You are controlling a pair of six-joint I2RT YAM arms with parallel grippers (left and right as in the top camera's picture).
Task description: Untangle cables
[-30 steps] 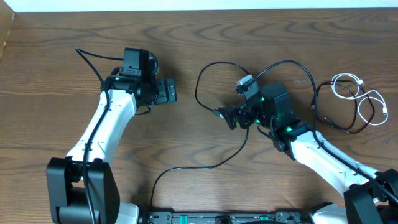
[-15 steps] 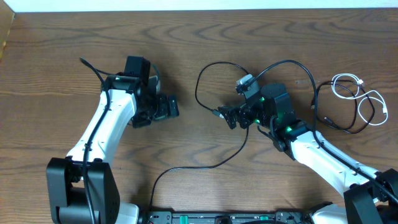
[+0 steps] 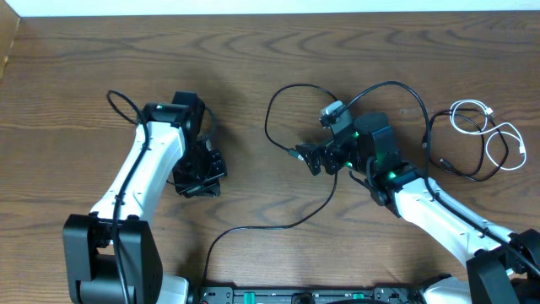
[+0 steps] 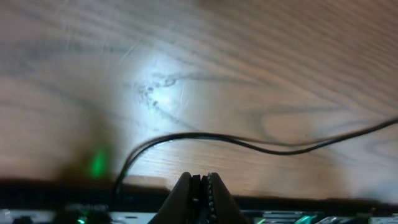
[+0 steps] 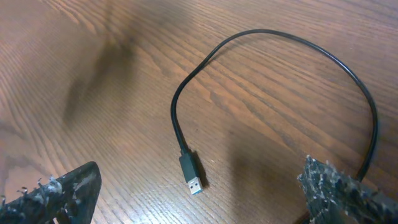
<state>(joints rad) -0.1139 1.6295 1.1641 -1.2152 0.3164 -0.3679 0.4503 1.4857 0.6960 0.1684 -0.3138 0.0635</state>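
Note:
A black cable [image 3: 272, 110] loops over the middle of the table. Its USB plug [image 5: 192, 177] lies flat between the wide-apart fingers of my right gripper [image 5: 205, 202], untouched. From overhead the right gripper [image 3: 307, 160] stands open right beside that plug [image 3: 293, 154]. A white cable [image 3: 474, 117] and another black cable [image 3: 458, 166] lie tangled at the far right. My left gripper [image 3: 200, 186] points toward the table's front edge. In the left wrist view this gripper [image 4: 200, 182] is shut with nothing between its jaws, apart from all the cables.
A black wire [image 3: 278, 224] runs from under the right arm to the base rail at the front edge; it crosses the left wrist view as a black wire [image 4: 249, 143]. Another black wire [image 3: 125, 100] loops behind the left arm. Bare wood lies between the arms.
The left gripper swung from pointing right to pointing at the front edge, moved nearer, and closed from open to shut. The right arm and the cables have not moved.

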